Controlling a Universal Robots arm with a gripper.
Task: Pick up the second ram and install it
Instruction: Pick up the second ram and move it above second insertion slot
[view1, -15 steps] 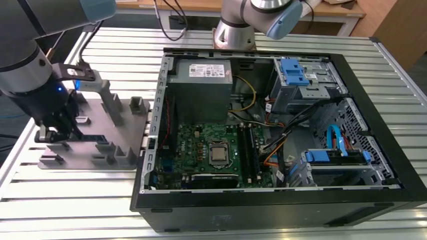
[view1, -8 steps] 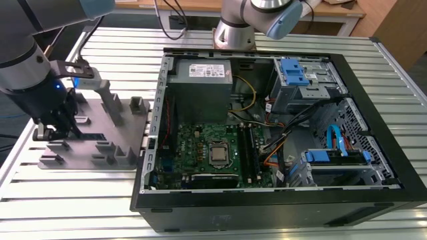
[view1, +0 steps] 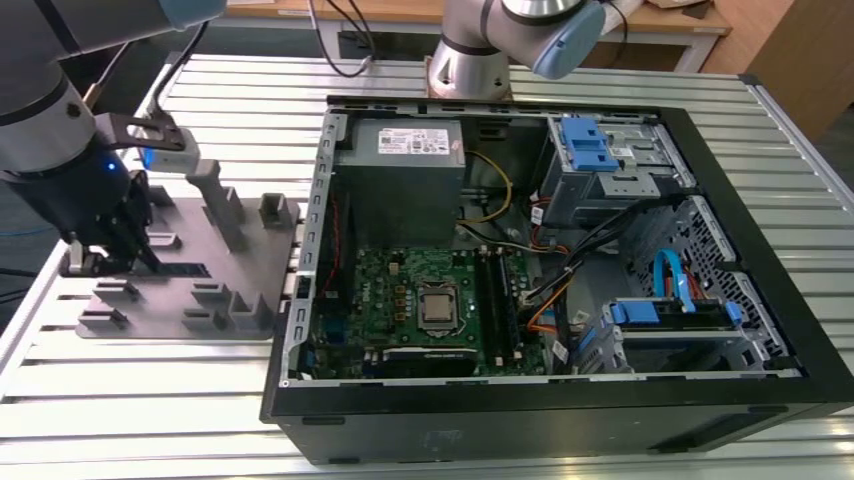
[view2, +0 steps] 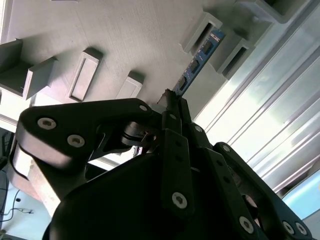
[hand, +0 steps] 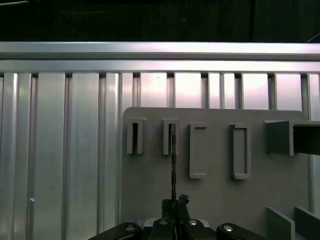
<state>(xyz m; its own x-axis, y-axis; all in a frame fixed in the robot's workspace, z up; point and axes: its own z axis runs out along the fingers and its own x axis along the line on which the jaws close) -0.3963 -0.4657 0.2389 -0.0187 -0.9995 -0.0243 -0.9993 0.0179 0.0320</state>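
Gripper (view2: 172, 97) clenching the second ram (view2: 200, 56) above the fixture plate (hand: 215, 200)

Black fingertips (view2: 172, 112) are pressing together on the near end of the blue-green stick, which is held on edge above the grey fixture plate. Its far end is in the air above a raised slot holder (hand: 170, 136) near the plate's edge, second in a row of four counting from the plate's corner. Under the plate, a slatted aluminium table (view1: 134, 400) is also carrying an open computer case (view1: 534, 425), lying just beside the plate toward the exterior view's right.
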